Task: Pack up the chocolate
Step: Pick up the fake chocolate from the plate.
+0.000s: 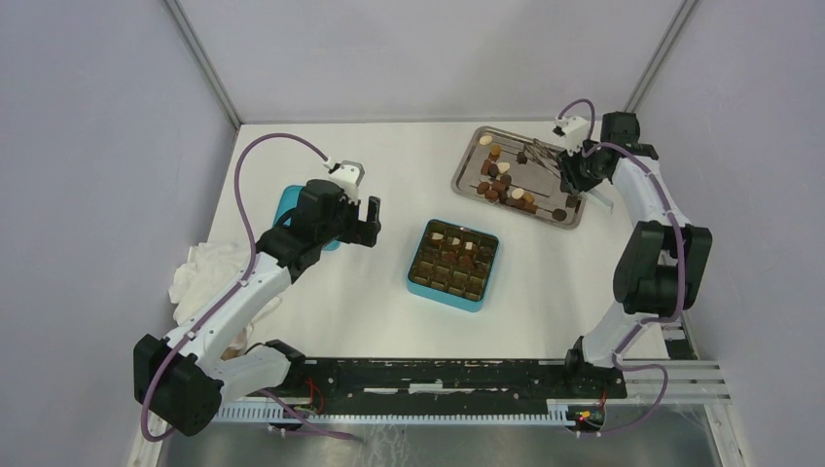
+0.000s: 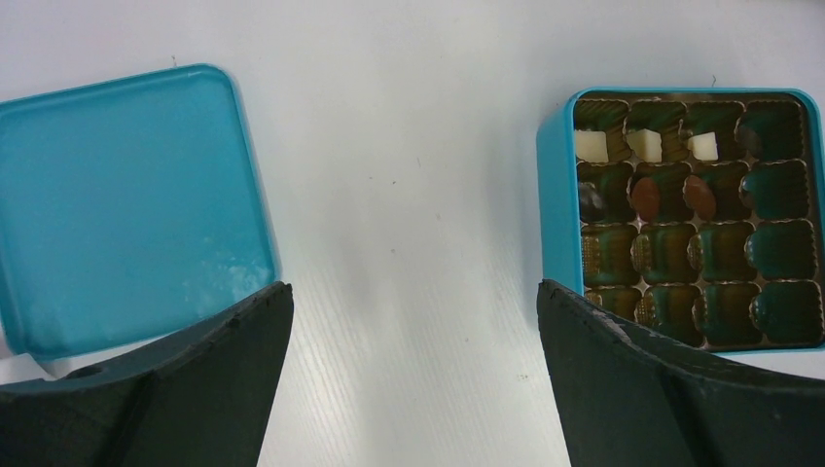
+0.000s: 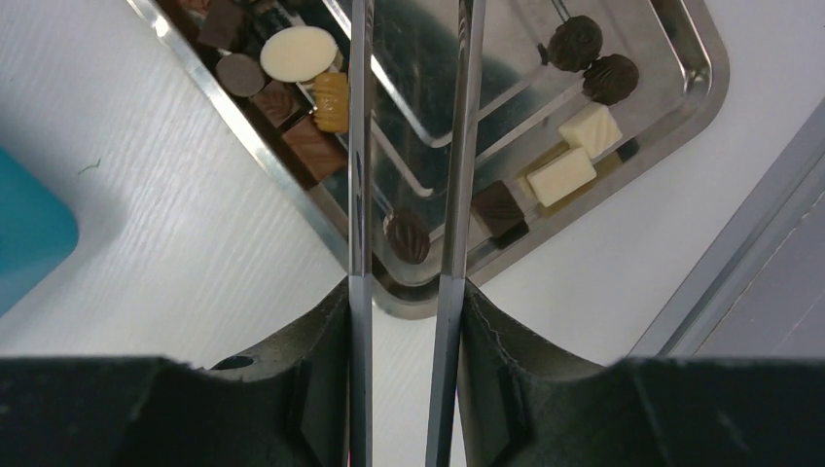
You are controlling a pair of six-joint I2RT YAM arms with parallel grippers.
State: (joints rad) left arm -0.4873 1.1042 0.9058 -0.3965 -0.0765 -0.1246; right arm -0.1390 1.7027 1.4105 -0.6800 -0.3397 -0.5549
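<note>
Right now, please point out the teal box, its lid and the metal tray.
teal box (image 2: pixel 555 195): left wrist view, its left wall.
lid (image 2: pixel 126 204): left wrist view, middle of its flat face.
metal tray (image 3: pixel 652 29): right wrist view, bare floor.

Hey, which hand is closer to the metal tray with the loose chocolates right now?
Right. The right hand hangs over the tray's right end, gripping the tweezers. The left hand is open, far off by the teal lid, on the box's other side.
</note>
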